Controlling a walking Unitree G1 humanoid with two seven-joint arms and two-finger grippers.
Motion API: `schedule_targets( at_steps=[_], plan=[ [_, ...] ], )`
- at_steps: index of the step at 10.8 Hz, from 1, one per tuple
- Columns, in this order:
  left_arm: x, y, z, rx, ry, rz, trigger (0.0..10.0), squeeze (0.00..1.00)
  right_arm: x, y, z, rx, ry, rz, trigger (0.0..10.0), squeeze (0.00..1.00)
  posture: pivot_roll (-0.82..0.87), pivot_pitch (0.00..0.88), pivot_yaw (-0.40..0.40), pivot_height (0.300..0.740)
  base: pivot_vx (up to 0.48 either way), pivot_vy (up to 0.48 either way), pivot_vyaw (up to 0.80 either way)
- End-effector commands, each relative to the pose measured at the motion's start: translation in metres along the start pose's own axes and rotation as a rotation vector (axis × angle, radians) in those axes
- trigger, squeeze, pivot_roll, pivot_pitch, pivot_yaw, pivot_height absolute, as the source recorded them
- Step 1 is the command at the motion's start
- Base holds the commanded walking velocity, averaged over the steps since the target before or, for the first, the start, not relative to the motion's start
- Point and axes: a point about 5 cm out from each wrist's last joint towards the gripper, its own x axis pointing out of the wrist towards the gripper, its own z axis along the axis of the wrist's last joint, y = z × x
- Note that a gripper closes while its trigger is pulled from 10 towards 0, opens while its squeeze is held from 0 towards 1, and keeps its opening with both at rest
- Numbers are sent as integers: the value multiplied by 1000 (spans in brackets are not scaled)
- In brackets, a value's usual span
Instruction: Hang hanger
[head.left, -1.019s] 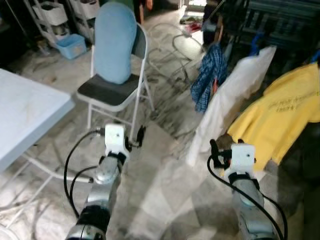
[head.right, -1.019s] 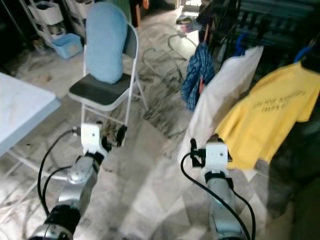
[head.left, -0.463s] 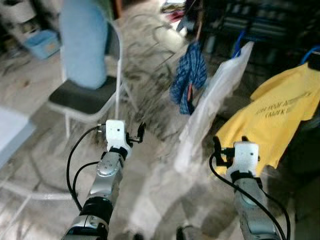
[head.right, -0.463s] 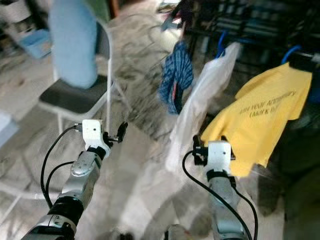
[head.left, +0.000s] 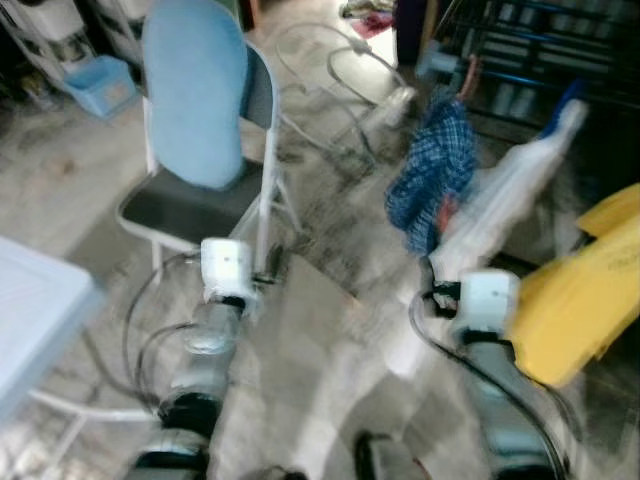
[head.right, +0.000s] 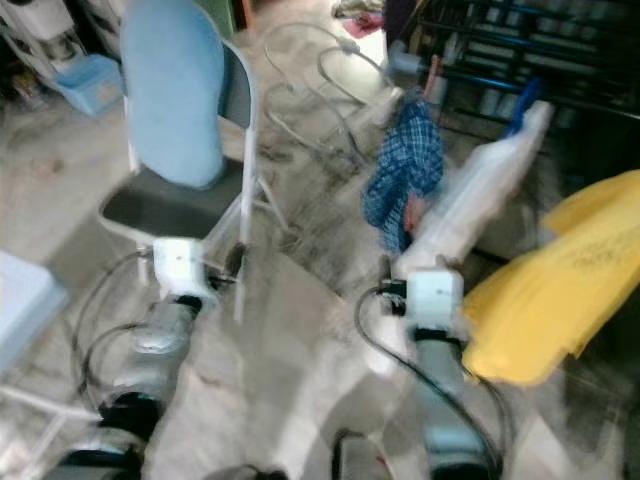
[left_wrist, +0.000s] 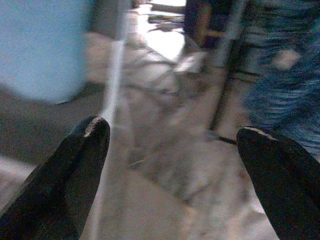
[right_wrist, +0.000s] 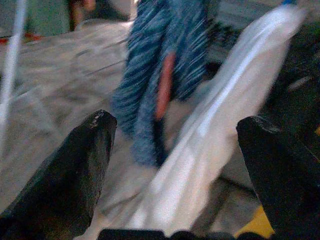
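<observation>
Both grippers are raised before the robot with nothing between their fingers: the left gripper (left_wrist: 170, 150) shows its two black fingers (left_wrist: 75, 165) set wide apart over bare floor, and the right gripper (right_wrist: 175, 150) likewise stands spread, its fingers (right_wrist: 70, 170) framing hanging cloth. Head views are blurred. Left arm (head.left: 215, 310) sits at lower centre-left of the frame, right arm (head.left: 480, 320) at lower right. A folding chair (head.left: 200, 200) with a blue backrest cover (head.left: 195, 90) occupies the upper left, just beyond the left arm. A pale table (head.left: 30, 310) corner enters at the left edge. A blue bin (head.left: 98, 85) lies at the far upper left. At upper right, a dark rack (head.left: 520, 50) carries garments: a blue plaid shirt (head.left: 430, 175), a white garment (head.left: 510, 200) to its right, and a yellow shirt (head.left: 580, 290) at the right edge, close beside the right arm. The white garment's top meets something blue (head.left: 568, 95), possibly a hanger; blur prevents confirmation. Floor (head.left: 330, 330) is marbled grey, with hose loops (head.left: 340, 60) lying at upper centre.
</observation>
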Motion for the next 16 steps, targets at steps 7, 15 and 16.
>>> schedule_targets(
  at_steps=[7,15,16],
  plan=[
    [0,6,0,-2,7,-17,10000,0,8,-11,14,-73,-53,-92,10000,0,-110,176,68,740,164,116,0],
    [-2,-9,2,-42,-24,-133,10000,0,10,-18,13,-110,-37,-156,10000,0,-114,179,62,740,0,0,-219],
    [-2,-11,2,-43,-23,-140,10000,0,9,-18,14,-102,-41,-149,10000,0,-124,180,63,740,240,0,0]
  ],
)
